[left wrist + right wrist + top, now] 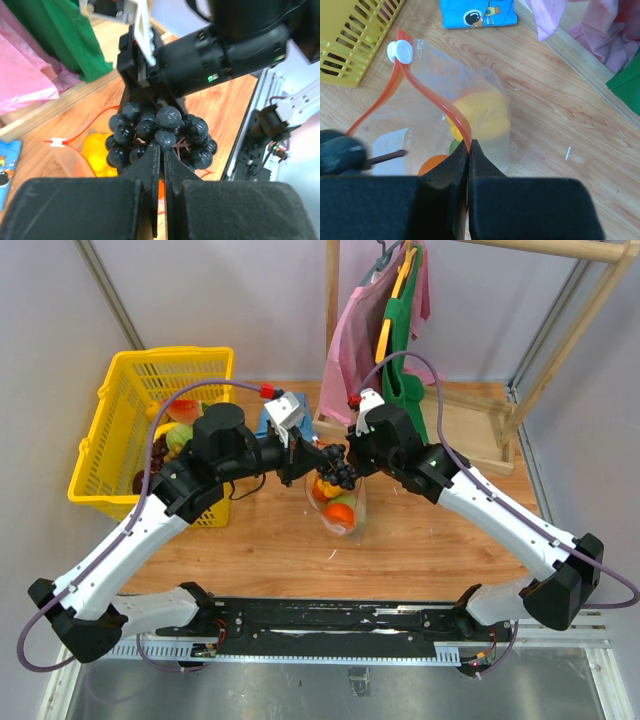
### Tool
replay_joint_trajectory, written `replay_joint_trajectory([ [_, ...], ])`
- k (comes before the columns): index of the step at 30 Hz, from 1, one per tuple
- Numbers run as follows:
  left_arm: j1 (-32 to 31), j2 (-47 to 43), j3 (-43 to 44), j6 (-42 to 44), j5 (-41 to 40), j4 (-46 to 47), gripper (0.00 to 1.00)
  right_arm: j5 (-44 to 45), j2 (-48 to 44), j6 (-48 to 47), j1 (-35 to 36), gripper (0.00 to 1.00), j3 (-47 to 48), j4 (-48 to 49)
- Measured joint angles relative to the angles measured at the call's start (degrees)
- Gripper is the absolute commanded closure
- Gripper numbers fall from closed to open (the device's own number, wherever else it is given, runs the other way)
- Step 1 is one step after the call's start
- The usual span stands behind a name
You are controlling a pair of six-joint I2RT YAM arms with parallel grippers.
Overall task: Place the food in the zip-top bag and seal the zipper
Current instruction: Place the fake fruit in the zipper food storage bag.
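My bench [250, 550]: brown wood grain. Pale grey walls [250, 300] beyond far edge. Wooden rack [470, 428] at far right corner, pink garment [350, 330] and green garment [405, 315] hanging. Grey metal sheet [300, 692] past near edge.

From above, the grapes [343, 471] cover the mouth of the zip-top bag [358, 526], so how wide it gapes cannot be told. The left arm [170, 502] hides part of the right side of the yellow basket [125, 390] and some of its fruit. In the left wrist view the grapes mask all but part of a yellow piece [94, 150], and the left edge cuts the blue cloth [7, 161]. In the right wrist view blurred fingers [445, 176] hide the zipper's [436, 99] near end. An orange piece [431, 165] shows only partly, and the dark blur at the left edge is probably the grapes.
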Motion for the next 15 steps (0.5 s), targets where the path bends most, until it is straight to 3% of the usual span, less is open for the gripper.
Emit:
replay_joint_trajectory([
  [15,-1.0,5.4,-1.1,8.5,1.9,-3.6,1.0,-0.2,-1.6,0.0,0.0,0.99,-1.0,0.3],
])
